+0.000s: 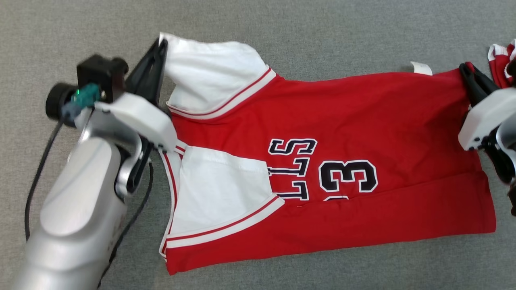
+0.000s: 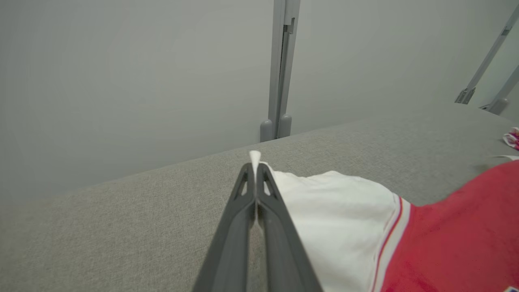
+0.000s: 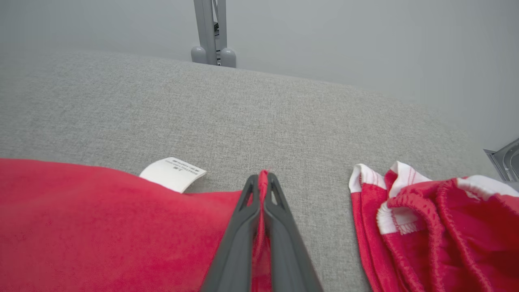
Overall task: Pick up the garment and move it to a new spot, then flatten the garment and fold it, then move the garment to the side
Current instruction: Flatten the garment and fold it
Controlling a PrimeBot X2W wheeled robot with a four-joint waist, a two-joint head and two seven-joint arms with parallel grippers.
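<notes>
Lying spread on the grey surface (image 1: 282,24), the jersey (image 1: 363,121) is red with white shoulder panels edged in red-and-white stripes. Its neck end is toward the robot's left and its hem toward the right. Its near edge is folded over the front.

The print sits sideways in the head view. The letters (image 1: 294,169), black with a white outline, read "LLS", with the S farthest from the robot. The fold and a white panel hide whatever comes before them. Beside them is a large "3" (image 1: 348,176) in the same style, and the fold hides all but a sliver of a second figure.

A white label (image 1: 421,67) sticks out from the far edge of the jersey near the hem. It carries fine grey print, too small to read.

The left gripper (image 1: 159,48) is pinched tight on the far white corner at the shoulder, and a tip of white cloth shows between its fingers. The right gripper (image 1: 469,72) is clamped on the far red corner at the hem, with red cloth caught in its jaws.

A second garment (image 1: 502,60), red with white trim, lies crumpled just beyond the right gripper, apart from the jersey.
</notes>
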